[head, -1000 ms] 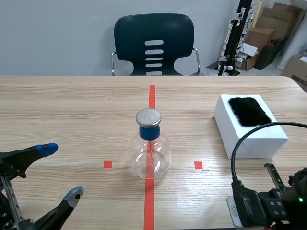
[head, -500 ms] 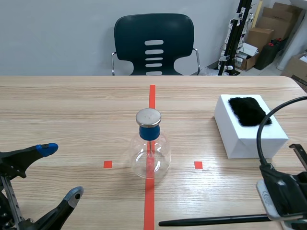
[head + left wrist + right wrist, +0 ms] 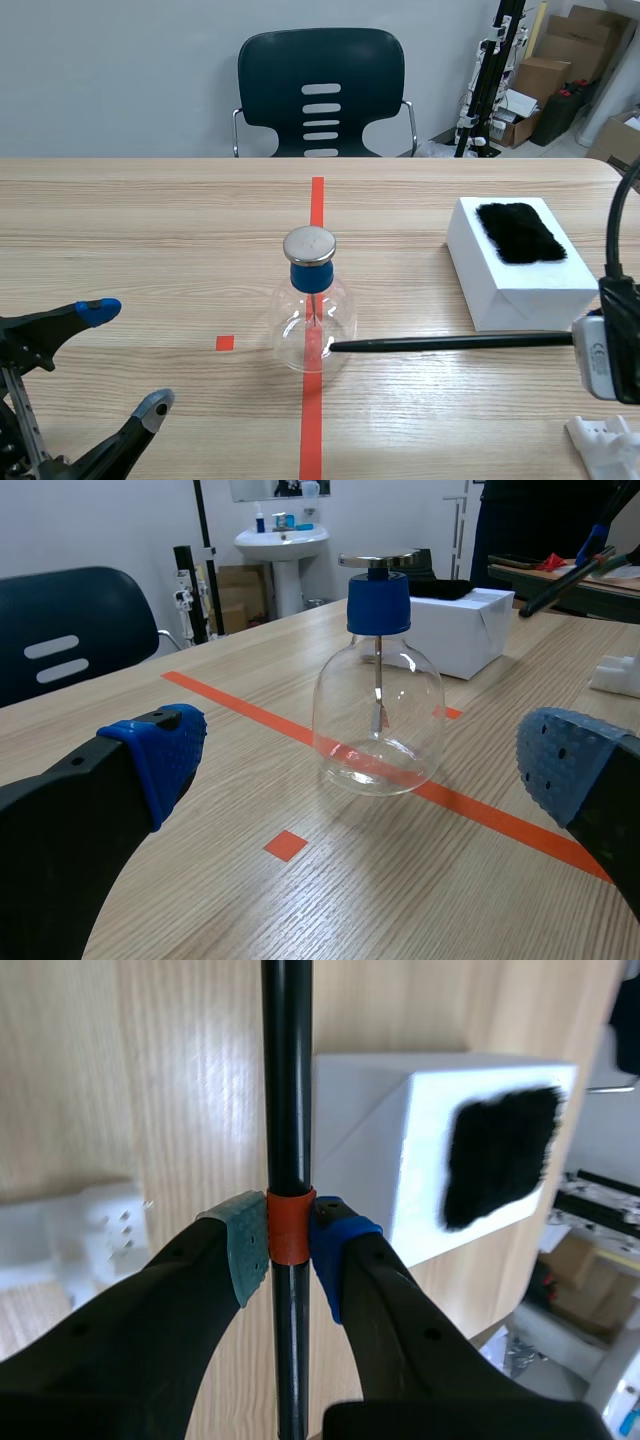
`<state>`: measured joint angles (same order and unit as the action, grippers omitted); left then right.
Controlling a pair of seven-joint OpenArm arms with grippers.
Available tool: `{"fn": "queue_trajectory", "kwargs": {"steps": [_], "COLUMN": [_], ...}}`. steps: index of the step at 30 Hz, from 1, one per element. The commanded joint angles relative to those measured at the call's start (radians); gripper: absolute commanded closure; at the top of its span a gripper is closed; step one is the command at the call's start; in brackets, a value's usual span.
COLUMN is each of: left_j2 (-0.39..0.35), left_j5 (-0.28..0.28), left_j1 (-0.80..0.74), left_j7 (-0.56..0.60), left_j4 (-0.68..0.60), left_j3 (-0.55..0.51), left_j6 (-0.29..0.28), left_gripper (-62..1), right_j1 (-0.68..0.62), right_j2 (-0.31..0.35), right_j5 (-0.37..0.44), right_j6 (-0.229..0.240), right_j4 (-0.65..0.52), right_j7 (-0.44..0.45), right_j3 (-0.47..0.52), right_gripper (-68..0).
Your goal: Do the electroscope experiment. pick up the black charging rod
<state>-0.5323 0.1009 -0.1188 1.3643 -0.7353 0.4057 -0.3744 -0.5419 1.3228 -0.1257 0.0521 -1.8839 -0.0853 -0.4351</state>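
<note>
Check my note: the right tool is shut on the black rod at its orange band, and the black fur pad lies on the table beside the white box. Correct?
No. The black fur pad lies on top of the white box, not beside it on the table; the scene view shows it. The right tool is indeed shut on the black rod at its orange band.

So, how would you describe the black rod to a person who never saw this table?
On the wooden table, find the glass flask at its middle. A thin black rod stretches from near the flask to the right end effector, which is shut on its orange band. It is the only black rod there.
</note>
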Motion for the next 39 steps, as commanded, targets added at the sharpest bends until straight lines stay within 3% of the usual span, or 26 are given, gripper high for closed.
{"fn": "queue_trajectory", "kwargs": {"steps": [1, 3, 6, 10, 13, 24, 34, 39], "left_j2": [0.0, 0.0, 0.0, 0.0, 0.0, 0.0, 0.0, 0.0], "left_j5": [-0.007, -0.007, -0.007, -0.007, -0.007, -0.007, -0.007, -0.006], "left_j1": [0.005, 0.005, 0.005, 0.003, 0.003, 0.003, 0.003, 0.003], "left_j7": [0.016, 0.016, 0.016, 0.019, 0.023, 0.024, 0.024, 0.024], "left_j4": [-0.012, -0.012, -0.012, -0.012, -0.012, -0.012, -0.012, -0.012], "left_j3": [0.001, 0.001, 0.001, 0.001, 0.001, 0.001, 0.001, 0.001], "left_j6": [-0.002, -0.002, -0.002, -0.002, -0.002, -0.002, -0.002, -0.002], "left_gripper": [-62.3, -62.3, -62.3, -62.3, -62.3, -62.3, -62.3, -62.3], "right_j1": [-0.032, -0.083, -0.158, -0.25, -0.3, -0.314, -0.305, -0.303], "right_j2": [0.001, 0.001, 0.001, -0.002, -0.002, -0.002, -0.002, -0.007], "right_j5": [-0.042, -0.095, -0.149, -0.167, -0.2, -0.337, -0.341, -0.334], "right_j6": [-0.085, -0.214, -0.472, -0.728, -0.835, -0.835, -0.835, -0.835], "right_j4": [-0.004, -0.004, -0.004, -0.004, -0.004, -0.004, -0.023, -0.039], "right_j7": [0.03, 0.066, 0.124, 0.194, 0.215, 0.128, 0.091, 0.116], "right_j3": [0.016, 0.032, 0.038, 0.038, 0.037, 0.038, 0.1, 0.14], "right_gripper": [-0.6, -0.6, -0.6, -0.6, -0.6, -0.6, -0.6, -0.6]}}
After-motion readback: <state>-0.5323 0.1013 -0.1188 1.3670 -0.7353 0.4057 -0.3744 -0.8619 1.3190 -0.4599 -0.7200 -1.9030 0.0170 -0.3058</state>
